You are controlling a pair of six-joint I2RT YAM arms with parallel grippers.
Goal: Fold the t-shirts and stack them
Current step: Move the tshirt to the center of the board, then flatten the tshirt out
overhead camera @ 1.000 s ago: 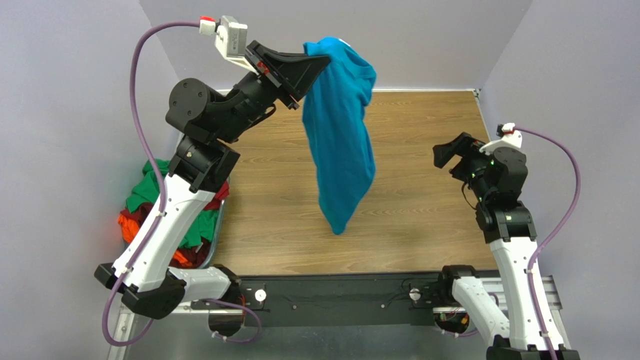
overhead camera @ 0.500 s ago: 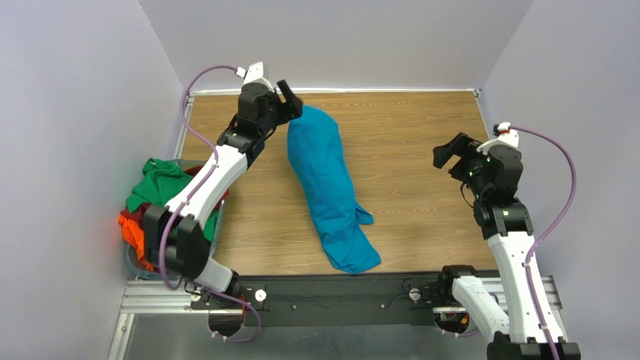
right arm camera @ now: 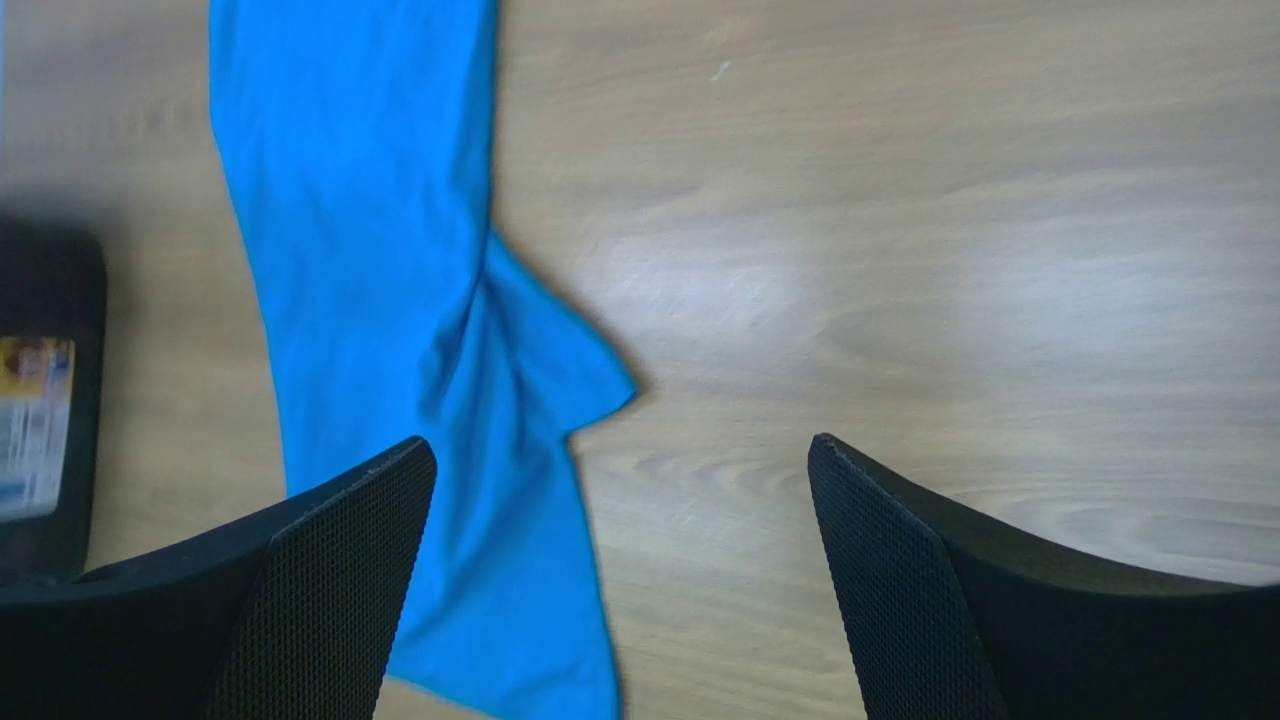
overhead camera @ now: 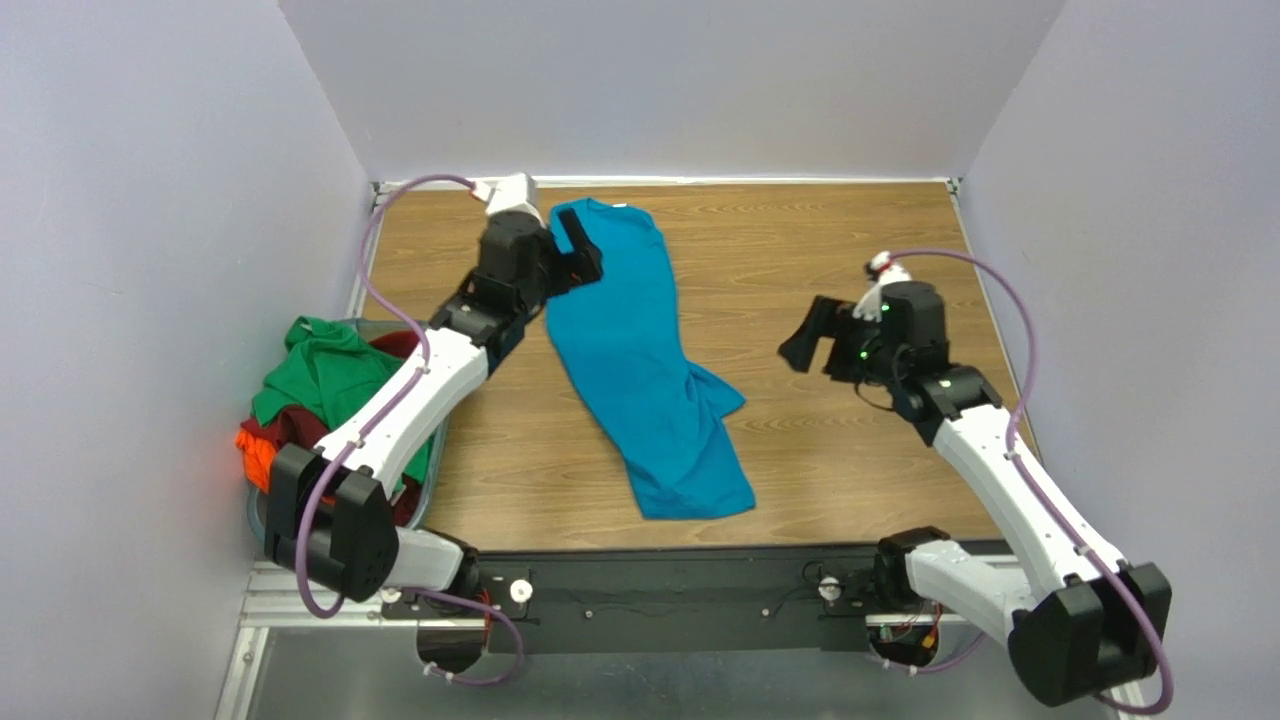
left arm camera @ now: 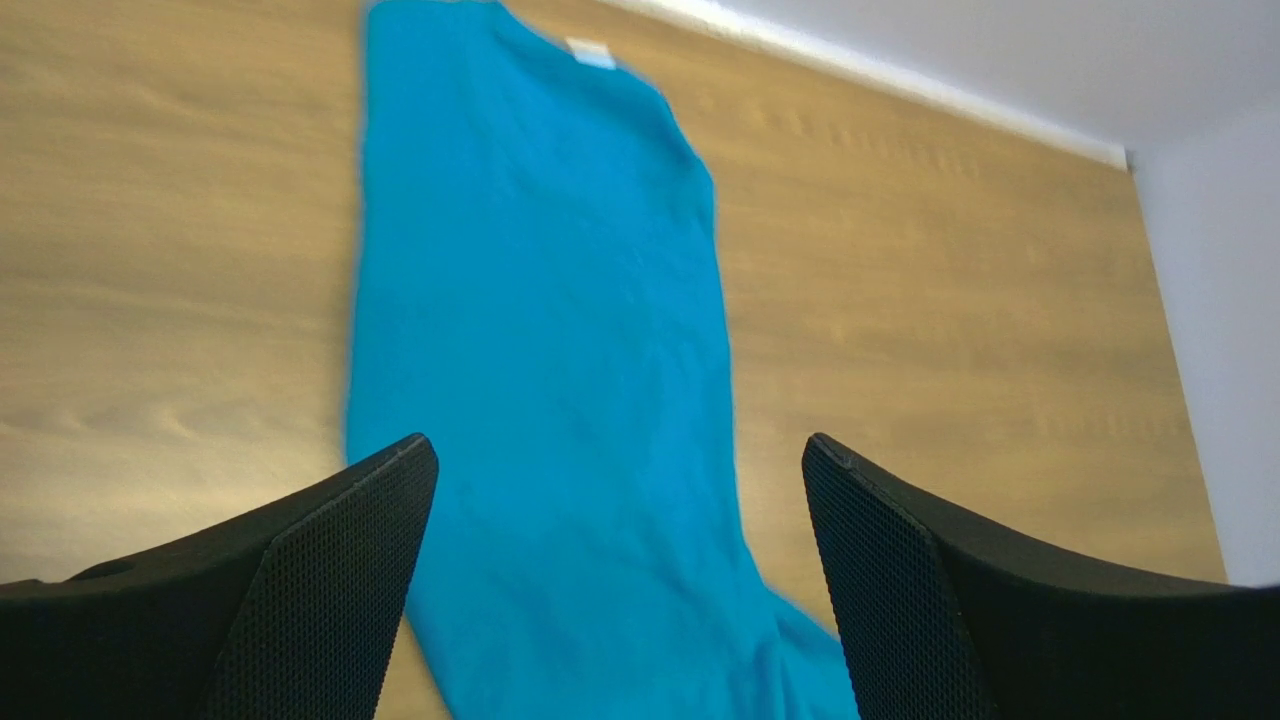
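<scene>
Since the frame a second back, the teal-blue t-shirt [overhead camera: 646,368] has left the left gripper [overhead camera: 577,249], where it hung in the air; it now lies loose on the wooden table [overhead camera: 842,240], a long rumpled strip with its collar end (a small white label shows there in the left wrist view) toward 12 o'clock and its hem end toward 6 o'clock, drifting a little to 5. One flap of cloth pokes out at 3 o'clock about two-thirds of the way down the strip.

That left gripper stands with its fingers spread wide and grips nothing; it sits at the 9 o'clock side of the collar end, and its own camera looks down the shirt [left arm camera: 556,375] between the two black fingers [left arm camera: 323,585].

Over the same second the right arm has swung in from the 3 o'clock wall toward the middle; the right gripper [overhead camera: 813,333] is likewise wide apart and empty, at 3 o'clock of the shirt and clear of it; its camera shows the flap [right arm camera: 564,375] lying below and to its left.

At the 9 o'clock edge the grey-blue basket [overhead camera: 256,525] holds the rest in a heap: the green t-shirt [overhead camera: 308,368] on top, the bright orange t-shirt [overhead camera: 259,450] and the dark red t-shirt [overhead camera: 301,425] beneath it.
</scene>
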